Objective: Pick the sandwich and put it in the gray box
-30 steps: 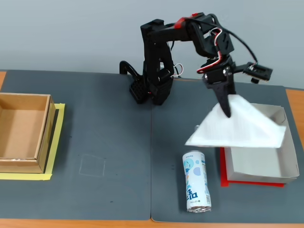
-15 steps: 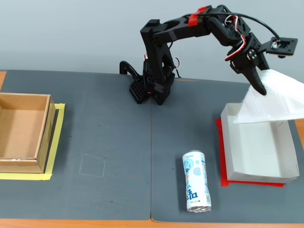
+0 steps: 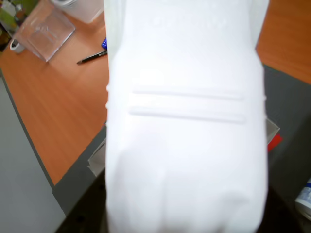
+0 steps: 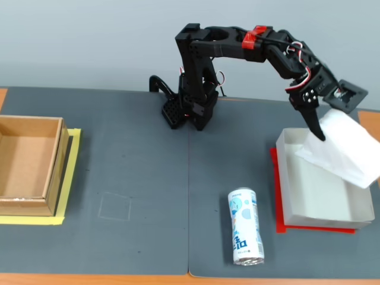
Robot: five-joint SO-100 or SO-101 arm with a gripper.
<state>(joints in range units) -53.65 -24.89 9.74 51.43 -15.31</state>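
The white sandwich (image 4: 343, 149) pack hangs tilted over the far right part of the gray box (image 4: 309, 196), with my gripper (image 4: 320, 127) shut on its upper left end. One dark finger (image 4: 313, 123) lies across the pack's top. In the wrist view the sandwich (image 3: 187, 121) fills the middle of the picture and hides part of the fingers. The gray box is a shallow tray on a red sheet at the right of the mat; its near half is bare.
A blue-and-white can (image 4: 245, 226) lies on the mat left of the gray box. A brown cardboard box (image 4: 27, 166) sits at the far left on yellow tape. The arm's base (image 4: 190, 110) stands at the back centre. A pen (image 3: 92, 57) and clear plastic case (image 3: 46, 31) lie on the wooden desk.
My arm has swung the sandwich to the right, up and then down. It went from beside the gray box's left edge to low over the box's far right part.
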